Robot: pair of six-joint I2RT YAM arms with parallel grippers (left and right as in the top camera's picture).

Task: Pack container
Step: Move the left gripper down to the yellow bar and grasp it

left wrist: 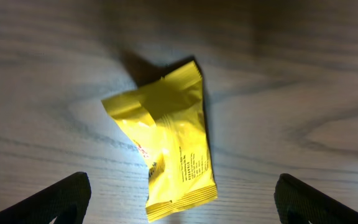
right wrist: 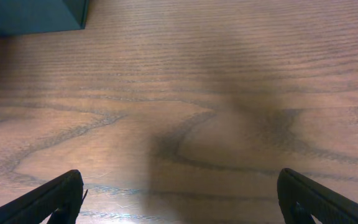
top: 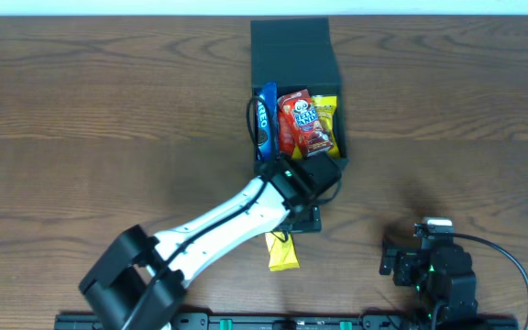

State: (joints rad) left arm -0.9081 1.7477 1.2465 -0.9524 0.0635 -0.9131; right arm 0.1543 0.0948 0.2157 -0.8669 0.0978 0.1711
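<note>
The left fingers, spread apart, hover over the yellow snack packet, its long axis square to their closing line, just below the part-filled container at upper centre; the right fingers, also apart, lie farther off.

Left arm: white link shells recorded, black joints, black cable alongside. Right arm: black housing, green glow, looped cable. Right gripper: black fingers noted.

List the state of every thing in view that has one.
Box, lid open, at least four packets inside.
Blue packet, in box, left side.
Red packets, in box, middle.
Yellow packet, in box, right side.
Loose yellow packet, flat on table, outside box.
Left hand, open, above loose yellow packet.
Right hand, open, empty.
</note>
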